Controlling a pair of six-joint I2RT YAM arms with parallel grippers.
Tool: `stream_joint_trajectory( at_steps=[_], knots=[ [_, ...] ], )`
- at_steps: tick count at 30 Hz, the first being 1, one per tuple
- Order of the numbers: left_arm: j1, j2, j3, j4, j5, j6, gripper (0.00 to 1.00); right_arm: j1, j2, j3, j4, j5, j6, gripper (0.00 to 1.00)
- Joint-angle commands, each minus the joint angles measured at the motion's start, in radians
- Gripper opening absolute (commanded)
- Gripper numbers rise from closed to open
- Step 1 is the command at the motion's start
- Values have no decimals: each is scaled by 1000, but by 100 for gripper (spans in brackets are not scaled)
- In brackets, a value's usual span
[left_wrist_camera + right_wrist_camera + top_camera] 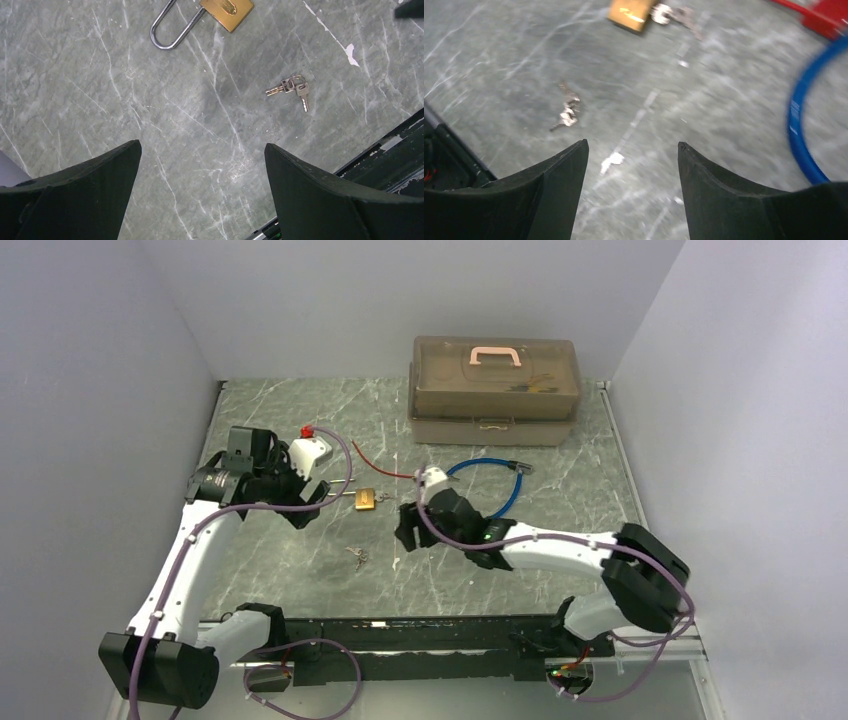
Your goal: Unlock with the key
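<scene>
- Top view: the padlock lies flat on the table near its middle. The keys lie loose at 6 o'clock from it, apart from it.
- The left gripper sits just at the padlock's 9 o'clock. The right gripper hangs at 2 o'clock from the keys. A toolbox stands at 12 o'clock, with a blue cable in front of it.
- Left wrist view: the left gripper is spread wide over bare table with nothing between the fingers. The padlock is at 12 o'clock, its shackle pointing towards 7, and the keys are at 2 o'clock.
- Right wrist view: it is blurred. The right gripper stands parted and empty. The keys lie at 10 o'clock beyond the left finger, the padlock at 12 and the blue cable at 3.
- Step, as I judge it: this is the approach to pick up the keys, and nothing is grasped yet.
- The next move calls for the right gripper to shift towards the keys, drop low and pinch one thin key off a flat surface.
- The left gripper looks placed to steady the padlock.
</scene>
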Motion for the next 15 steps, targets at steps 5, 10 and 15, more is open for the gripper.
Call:
stream_joint_trajectory(
  at_steps=[5,10,15],
  knots=[
    [55,67,52,-25,-25,-39,99,125,290,223,220,-169,-273,68],
    [106,74,75,-42,-19,-33,99,161,436,337,209,-199,-324,68],
    [134,62,72,-53,-13,-25,99,188,538,428,133,-159,-368,65]
  ],
)
